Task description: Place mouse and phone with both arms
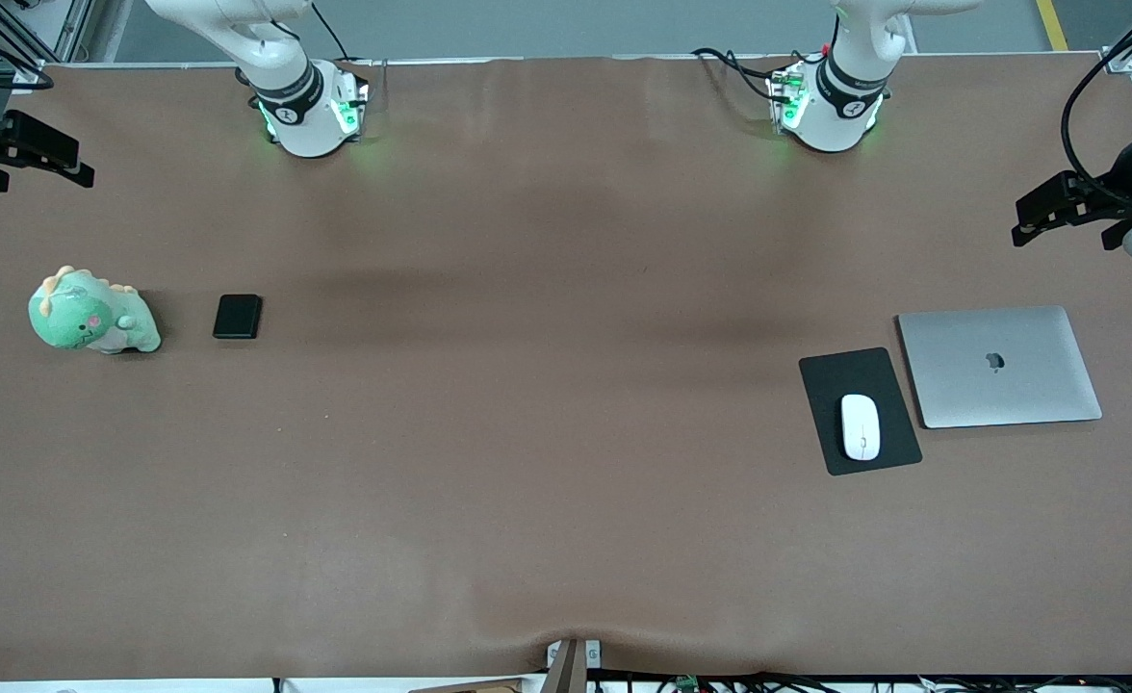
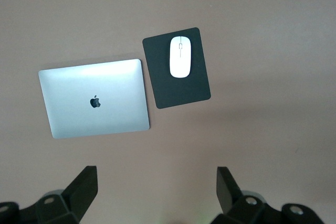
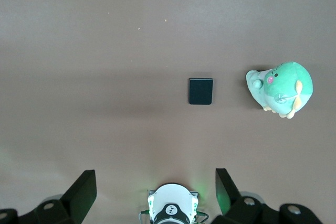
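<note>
Two grippers are hovering spread apart: my left gripper (image 2: 155, 192) high over the mouse (image 2: 180, 56), my right gripper (image 3: 155, 192) over the phone (image 3: 200, 91).

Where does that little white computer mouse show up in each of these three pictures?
Front view: the mouse lies on the mouse pad, toward the left arm's end of the table.
Left wrist view: the mouse lies on the mouse pad.
Right wrist view: not in it.
Shared landmark: the silver laptop beside the pad.
</note>
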You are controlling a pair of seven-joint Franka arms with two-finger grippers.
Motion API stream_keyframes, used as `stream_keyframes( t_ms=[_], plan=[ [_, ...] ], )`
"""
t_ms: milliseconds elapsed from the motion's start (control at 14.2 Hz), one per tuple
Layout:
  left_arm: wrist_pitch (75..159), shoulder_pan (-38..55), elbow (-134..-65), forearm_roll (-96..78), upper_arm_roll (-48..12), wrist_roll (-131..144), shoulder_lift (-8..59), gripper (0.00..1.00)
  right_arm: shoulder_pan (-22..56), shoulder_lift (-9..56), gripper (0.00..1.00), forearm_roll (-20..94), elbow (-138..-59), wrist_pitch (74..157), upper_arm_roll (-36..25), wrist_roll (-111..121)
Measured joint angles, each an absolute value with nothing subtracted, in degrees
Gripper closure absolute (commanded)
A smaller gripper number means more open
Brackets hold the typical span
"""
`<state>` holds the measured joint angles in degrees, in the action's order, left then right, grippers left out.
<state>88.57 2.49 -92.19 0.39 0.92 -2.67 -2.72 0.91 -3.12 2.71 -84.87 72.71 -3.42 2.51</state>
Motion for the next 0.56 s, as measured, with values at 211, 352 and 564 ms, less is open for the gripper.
stream_keyframes(
  t_ms=[211,352,564],
  plan=[
    [88.7,2.5,-92.2,0.4,0.9,-2.8,-2.7,0.00,0.1,-3.1,0.00,2.2,-84.9,73.5,-3.6,2.5],
    [88.7,2.5,-92.1,0.4,0.9,-2.9,-2.7,0.00,-0.2,-3.1,0.00,2.2,-84.9,73.6,-3.6,2.5],
    [88.7,2.5,-92.0,0.4,0.9,-2.9,-2.8,0.00,-0.2,-3.1,0.00,1.4,-84.9,73.6,-3.5,2.5]
  ],
)
